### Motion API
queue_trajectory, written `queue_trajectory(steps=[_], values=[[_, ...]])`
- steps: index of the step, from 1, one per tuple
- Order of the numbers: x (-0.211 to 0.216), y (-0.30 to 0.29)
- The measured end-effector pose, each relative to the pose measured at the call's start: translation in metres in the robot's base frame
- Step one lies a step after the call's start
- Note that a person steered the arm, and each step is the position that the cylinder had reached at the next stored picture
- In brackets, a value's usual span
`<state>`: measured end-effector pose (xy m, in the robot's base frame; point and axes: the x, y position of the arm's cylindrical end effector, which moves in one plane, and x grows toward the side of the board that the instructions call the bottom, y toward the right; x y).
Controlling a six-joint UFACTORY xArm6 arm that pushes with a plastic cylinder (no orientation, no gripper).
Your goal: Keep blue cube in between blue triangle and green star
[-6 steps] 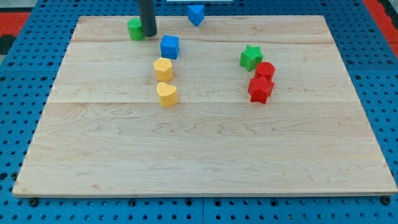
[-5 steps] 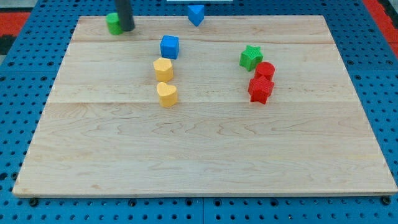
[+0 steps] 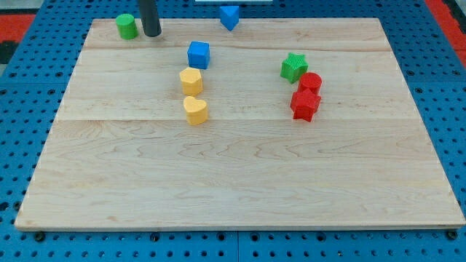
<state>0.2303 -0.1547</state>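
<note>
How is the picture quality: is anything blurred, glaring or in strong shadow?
Camera view: light is even and soft, shadows under blocks faint, no glare on the board. The blue cube and green star are sharp; my tip also looks sharp, without motion blur.

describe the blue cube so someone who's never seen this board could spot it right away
Start at the wooden board and go to its upper left part, where two yellow blocks sit one below the other. The blue cube sits just above the upper yellow block. Unlike the blue triangle at the top edge, it is square-faced.
</note>
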Motion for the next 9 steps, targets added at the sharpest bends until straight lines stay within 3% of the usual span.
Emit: queue_trajectory(steps=[3,5,6,9], values=[[0.001,0.034],[0.090,0.034],[0.095,0.054],[0.044,0.096]])
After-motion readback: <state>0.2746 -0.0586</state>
